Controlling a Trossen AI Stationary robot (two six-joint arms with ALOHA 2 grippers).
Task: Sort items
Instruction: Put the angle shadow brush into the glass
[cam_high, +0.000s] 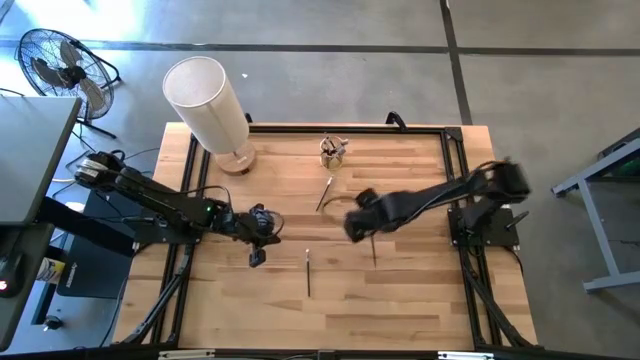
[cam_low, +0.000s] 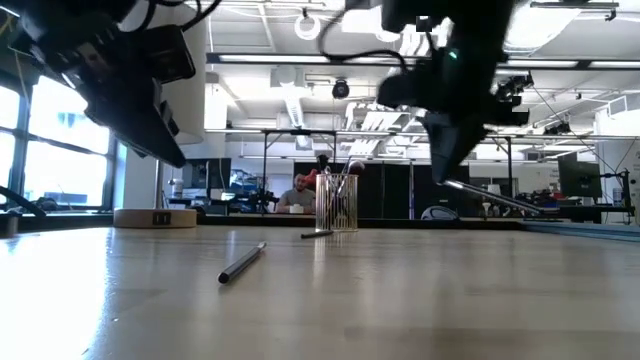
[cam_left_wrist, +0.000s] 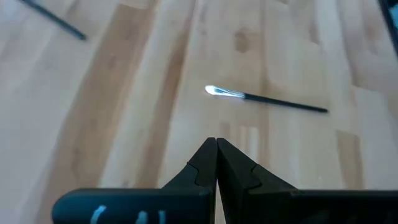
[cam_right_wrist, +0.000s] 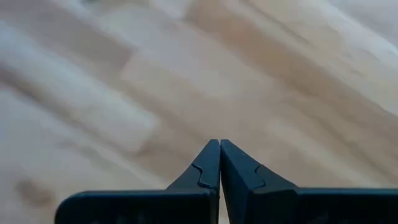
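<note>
A small clear cup (cam_high: 333, 152) at the far middle holds several makeup brushes; it also shows in the low view (cam_low: 337, 203). One brush (cam_high: 325, 194) lies just near of the cup. Another brush (cam_high: 308, 272) lies flat on the near middle of the table, and shows in the low view (cam_low: 242, 263) and the left wrist view (cam_left_wrist: 267, 101). My left gripper (cam_high: 257, 256) is shut and empty, above the table left of that brush. My right gripper (cam_high: 366, 236) hovers near the table's centre, shut on a slim dark brush (cam_low: 492, 196). My right gripper holds the slim dark brush by one end (cam_low: 450, 185), at the fingertips, with the fingers pointing down. The brush is lifted clear and slants down from the fingers toward the table's near edge (cam_high: 375, 255). The right wrist view does not show the place of contact.
A large white cylinder (cam_high: 210, 100) stands on a round base at the far left corner. A floor fan (cam_high: 60, 65) stands beyond the table's left side. In the low view a person (cam_low: 297, 190) sits in the room behind the table.
</note>
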